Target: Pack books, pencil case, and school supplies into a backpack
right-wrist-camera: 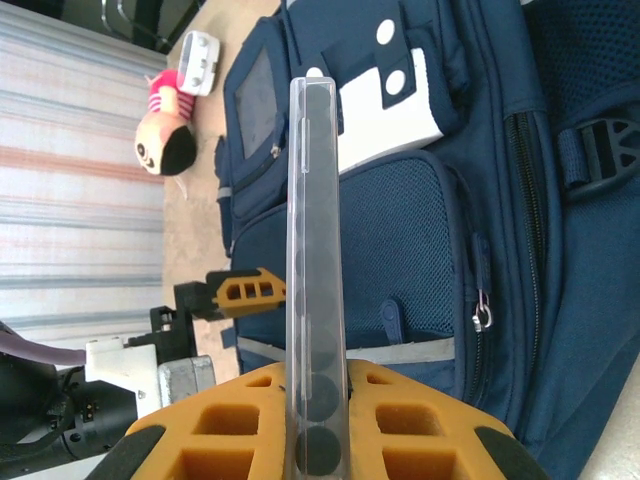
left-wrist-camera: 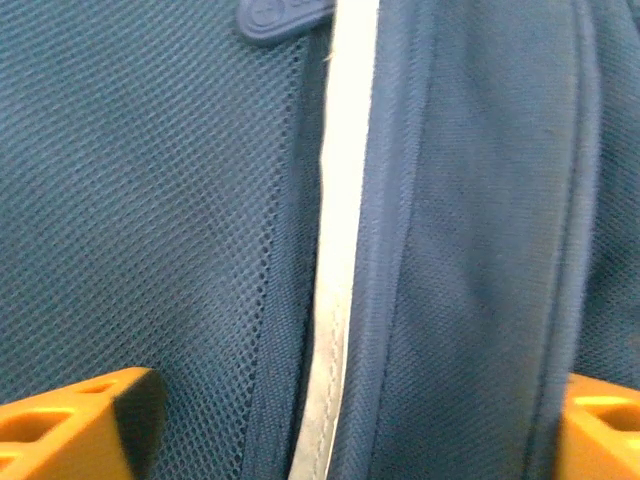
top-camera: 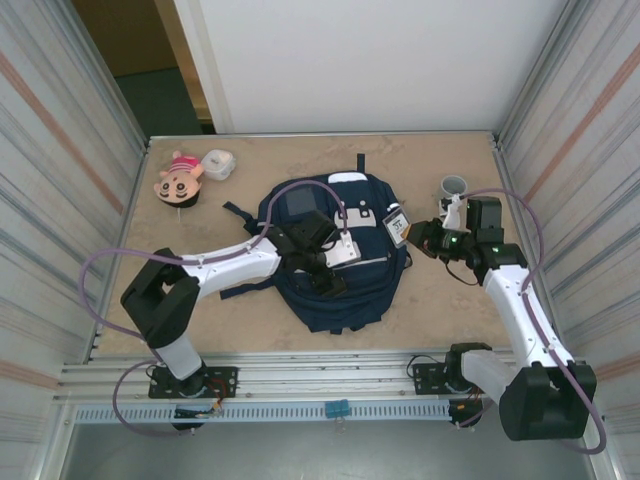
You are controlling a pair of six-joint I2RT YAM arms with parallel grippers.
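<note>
The navy backpack (top-camera: 345,295) lies flat mid-table, grey patch and white patch up. My left gripper (top-camera: 328,272) hovers low over its front, open; its orange fingertips (left-wrist-camera: 75,425) stand wide apart over the mesh and a pale stripe (left-wrist-camera: 340,250) of the backpack (left-wrist-camera: 480,250). To the backpack's right, my right gripper (top-camera: 415,240) is shut on one of the school supplies, a white-and-dark packet (top-camera: 397,226). Edge-on in the right wrist view, this packet (right-wrist-camera: 316,230) is a thin clear strip with dark dots, clamped in the gripper (right-wrist-camera: 318,400) before the backpack (right-wrist-camera: 430,230). The books and pencil case are out of view.
A pink doll head (top-camera: 178,178) and a small white object (top-camera: 218,164) lie at the back left. A grey cup (top-camera: 454,186) stands at the back right, close behind the right gripper. Corrugated walls close both sides. Bare table runs along the backpack's left and front.
</note>
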